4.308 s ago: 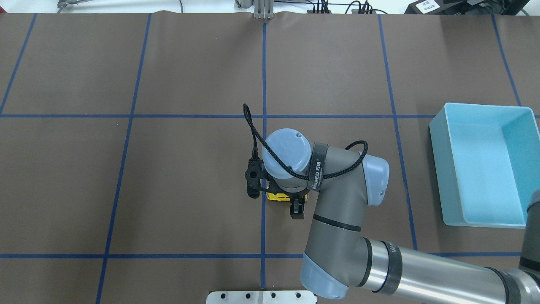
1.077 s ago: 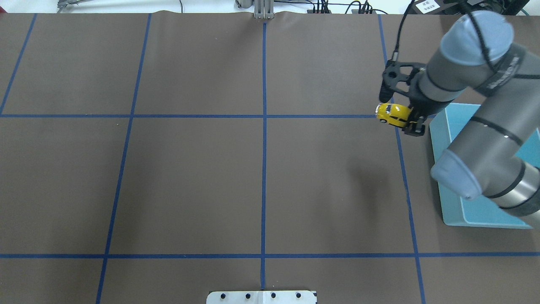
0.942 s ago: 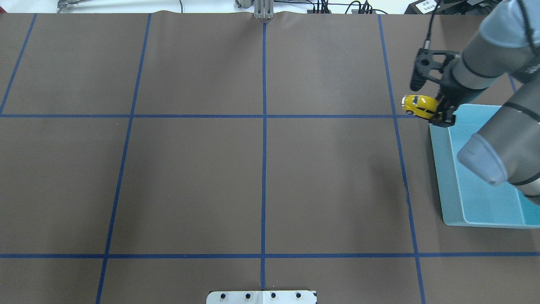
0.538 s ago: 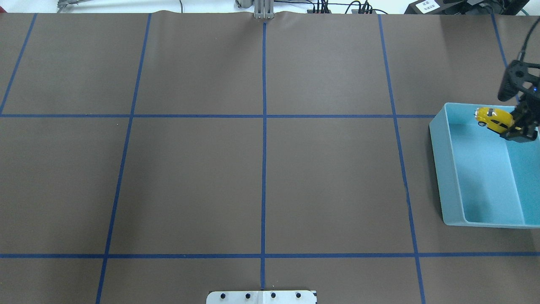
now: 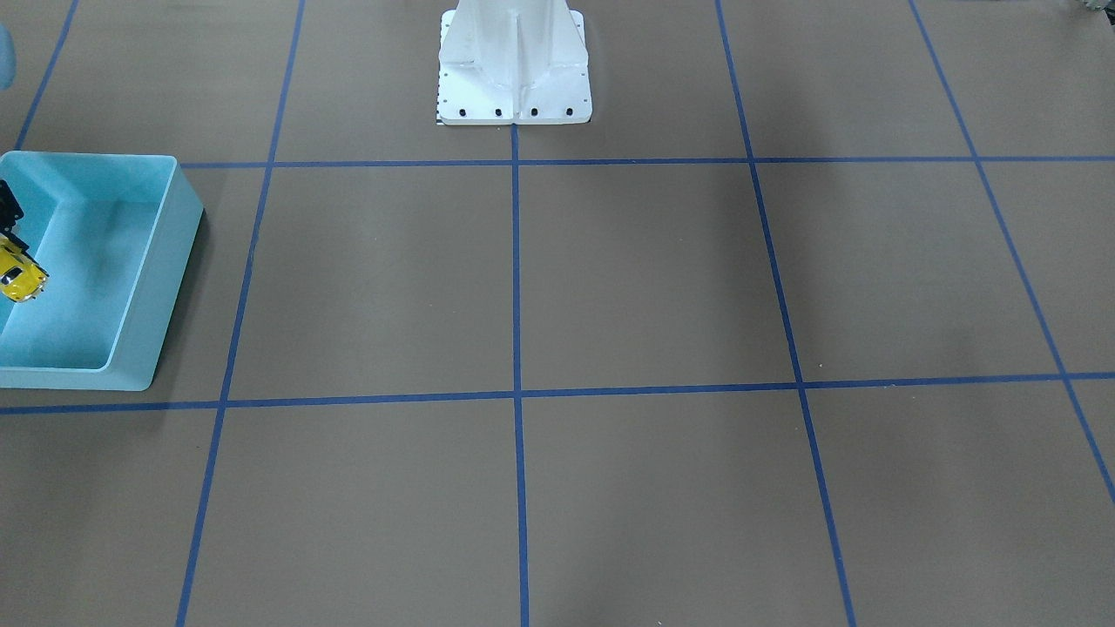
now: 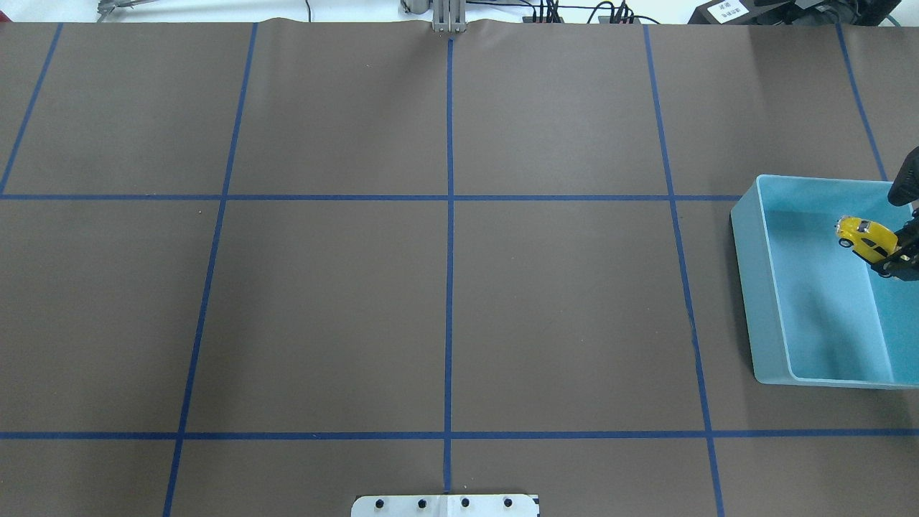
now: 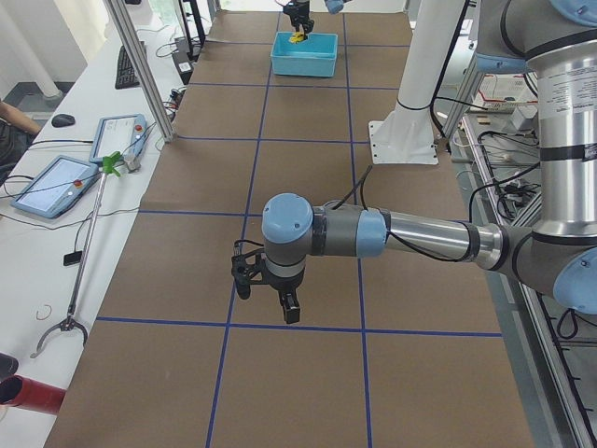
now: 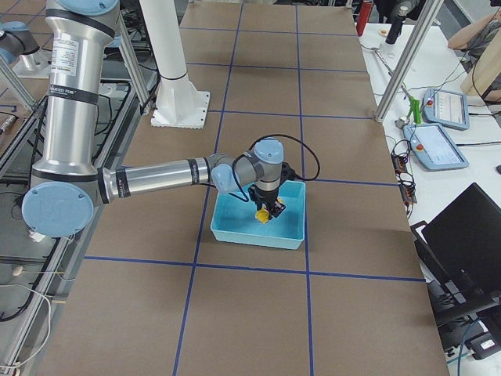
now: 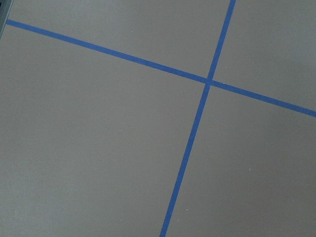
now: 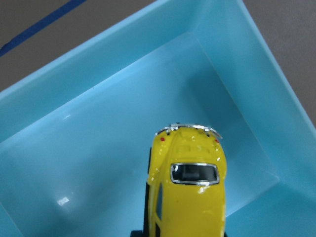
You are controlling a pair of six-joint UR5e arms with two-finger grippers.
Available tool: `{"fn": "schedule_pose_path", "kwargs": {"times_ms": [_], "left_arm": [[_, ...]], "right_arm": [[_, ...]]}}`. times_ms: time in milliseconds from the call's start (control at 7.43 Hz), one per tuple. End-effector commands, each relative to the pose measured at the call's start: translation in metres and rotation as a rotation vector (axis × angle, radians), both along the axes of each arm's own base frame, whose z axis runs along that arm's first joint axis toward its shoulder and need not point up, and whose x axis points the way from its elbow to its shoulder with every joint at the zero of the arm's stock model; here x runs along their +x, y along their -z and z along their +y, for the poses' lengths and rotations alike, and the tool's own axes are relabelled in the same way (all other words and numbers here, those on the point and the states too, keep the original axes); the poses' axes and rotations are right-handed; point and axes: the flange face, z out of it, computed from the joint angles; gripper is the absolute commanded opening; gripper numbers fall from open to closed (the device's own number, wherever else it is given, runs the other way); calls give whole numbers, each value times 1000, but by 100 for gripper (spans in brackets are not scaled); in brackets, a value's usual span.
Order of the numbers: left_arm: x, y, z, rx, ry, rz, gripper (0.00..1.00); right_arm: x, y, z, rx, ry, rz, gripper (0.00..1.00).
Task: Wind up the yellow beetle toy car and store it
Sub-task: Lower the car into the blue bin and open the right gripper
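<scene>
In right tool (image 6: pixel 891 253), yellow beetle toy car (image 6: pixel 865 238); over blue bin (image 6: pixel 747 287)

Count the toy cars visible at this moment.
1: the yellow car, gripped by the right tool over the inside of the blue bin. No other shows in any view.

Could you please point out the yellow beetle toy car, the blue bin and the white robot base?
yellow beetle toy car (image 10: pixel 190 207): right wrist-mounted view, its roof.
blue bin (image 6: pixel 757 287): overhead exterior view, outer side wall.
white robot base (image 5: pixel 514 61): exterior front-facing view, its pedestal.
</scene>
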Motion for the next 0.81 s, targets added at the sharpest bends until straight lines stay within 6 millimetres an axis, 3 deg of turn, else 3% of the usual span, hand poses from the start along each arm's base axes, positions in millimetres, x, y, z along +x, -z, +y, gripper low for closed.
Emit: {"fn": "schedule_pose_path", "kwargs": {"times_ms": [0,404,538,673], "left_arm": [[0,0,0,-1,0,0,100],[0,0,0,-1,0,0,100],[-1,-1,1,-2,2,0,100],[-1,1,0,0,3,0,100]], "right_arm": [[-7,-17,-11,-30,-1,9,23],[-27,-14,-49,-26,-1,1,47],[-30,-14,-53,-32,2,-10,99],[-33,-10,-54,-43,11,-37,100]]}}
